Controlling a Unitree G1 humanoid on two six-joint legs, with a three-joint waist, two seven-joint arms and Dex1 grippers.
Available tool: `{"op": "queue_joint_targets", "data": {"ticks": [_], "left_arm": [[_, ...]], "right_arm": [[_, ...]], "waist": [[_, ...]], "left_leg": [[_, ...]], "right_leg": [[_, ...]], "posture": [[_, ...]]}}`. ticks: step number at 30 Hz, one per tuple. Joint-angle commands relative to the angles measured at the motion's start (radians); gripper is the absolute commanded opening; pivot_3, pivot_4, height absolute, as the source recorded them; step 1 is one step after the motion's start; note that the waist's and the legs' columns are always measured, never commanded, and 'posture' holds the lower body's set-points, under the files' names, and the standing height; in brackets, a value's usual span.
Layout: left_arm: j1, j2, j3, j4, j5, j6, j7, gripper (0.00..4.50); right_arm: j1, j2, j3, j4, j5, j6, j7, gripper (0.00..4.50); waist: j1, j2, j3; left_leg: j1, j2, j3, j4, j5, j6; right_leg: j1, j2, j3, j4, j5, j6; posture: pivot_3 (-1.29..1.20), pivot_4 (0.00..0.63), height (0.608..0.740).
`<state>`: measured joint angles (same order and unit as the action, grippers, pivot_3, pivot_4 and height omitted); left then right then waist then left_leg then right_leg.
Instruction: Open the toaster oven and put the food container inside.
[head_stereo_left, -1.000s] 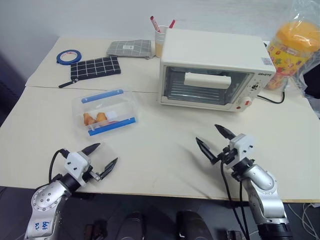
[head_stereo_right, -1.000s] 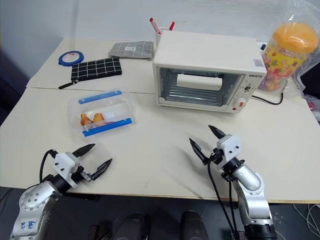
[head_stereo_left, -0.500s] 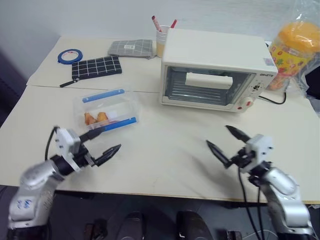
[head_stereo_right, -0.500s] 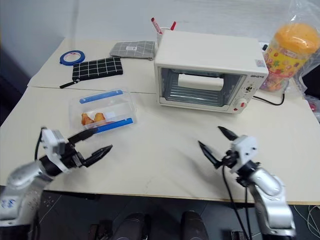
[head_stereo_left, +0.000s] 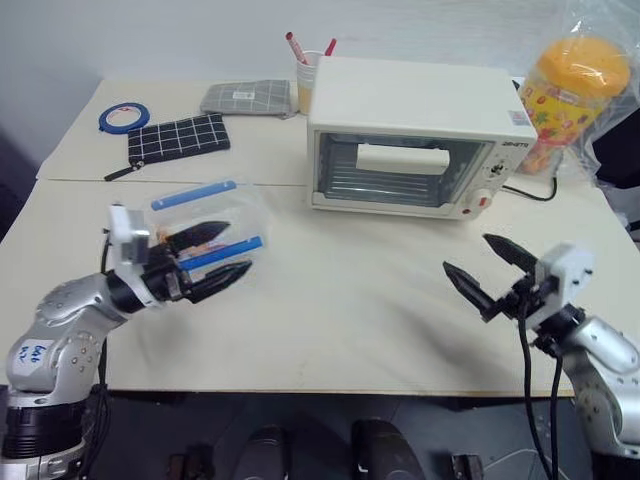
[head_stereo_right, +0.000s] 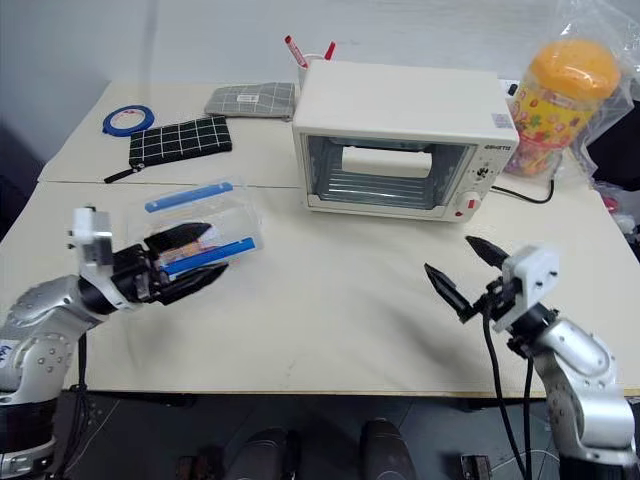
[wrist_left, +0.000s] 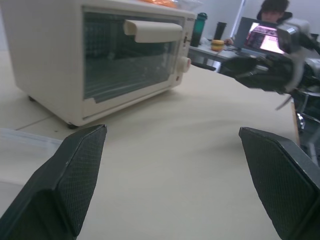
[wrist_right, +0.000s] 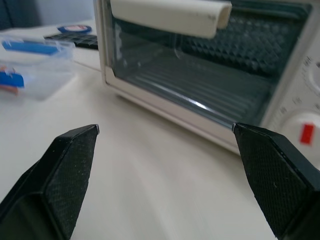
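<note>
The cream-white toaster oven (head_stereo_left: 410, 100) stands at the back of the table with its glass door shut and its white bar handle (wrist_right: 170, 15) across the top. The clear food container (head_stereo_left: 200, 205) with blue clip strips lies to its left, orange-brown food inside. My left gripper (head_stereo_left: 238, 248) hovers open and empty above the table, overlapping the container's near side in the head views and pointing toward the oven. My right gripper (head_stereo_left: 466, 253) is open and empty too, raised in front of the oven's right end and facing its door (wrist_right: 200, 70).
A black grid pouch (head_stereo_left: 175, 138), a grey pouch (head_stereo_left: 250, 97), a blue tape roll (head_stereo_left: 123, 117) and a cup with pens (head_stereo_left: 308, 70) lie at the back left. An orange-lidded yellow jar (head_stereo_left: 570, 85) in a plastic bag stands right of the oven. A person (wrist_left: 275, 7) sits far behind.
Both arms have risen off the table's front edge. The left gripper swung up and toward the container and rolled; the right gripper lifted and drifted right. Both stayed open.
</note>
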<state>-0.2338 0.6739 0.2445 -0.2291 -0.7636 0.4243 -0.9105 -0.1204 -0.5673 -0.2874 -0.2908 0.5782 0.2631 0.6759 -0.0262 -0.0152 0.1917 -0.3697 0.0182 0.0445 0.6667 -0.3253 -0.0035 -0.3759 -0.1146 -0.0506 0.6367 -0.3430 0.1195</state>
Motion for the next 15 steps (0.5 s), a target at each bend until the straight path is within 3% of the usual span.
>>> {"op": "queue_joint_targets", "data": {"ticks": [1,9,15], "left_arm": [[-0.028,-0.009,0.009,-0.019,0.017,-0.024,0.013,4.50],[-0.031,-0.041,-0.009,-0.006,0.067,-0.047,0.027,4.50],[-0.036,-0.057,-0.016,-0.011,0.083,-0.051,0.038,4.50]], "right_arm": [[-0.083,-0.006,0.010,0.040,0.014,0.021,0.007,4.47],[-0.304,-0.009,0.054,0.273,-0.041,0.036,0.031,4.47],[-0.385,0.012,0.080,0.338,-0.069,-0.002,0.059,4.47]], "waist": [[0.002,0.000,0.000],[0.000,0.000,0.000],[0.000,0.000,0.000]], "left_leg": [[0.000,0.000,0.000,0.000,0.000,0.000],[-0.002,-0.002,0.000,0.000,0.000,0.001],[-0.002,-0.001,0.000,0.000,0.000,0.001]], "right_leg": [[0.000,0.000,0.000,0.000,0.000,0.000],[0.000,-0.001,-0.001,0.000,0.000,0.000],[0.000,0.000,-0.001,0.000,0.000,0.000]], "posture": [[0.00,0.150,0.740],[0.00,0.150,0.740],[0.00,0.150,0.740]]}}
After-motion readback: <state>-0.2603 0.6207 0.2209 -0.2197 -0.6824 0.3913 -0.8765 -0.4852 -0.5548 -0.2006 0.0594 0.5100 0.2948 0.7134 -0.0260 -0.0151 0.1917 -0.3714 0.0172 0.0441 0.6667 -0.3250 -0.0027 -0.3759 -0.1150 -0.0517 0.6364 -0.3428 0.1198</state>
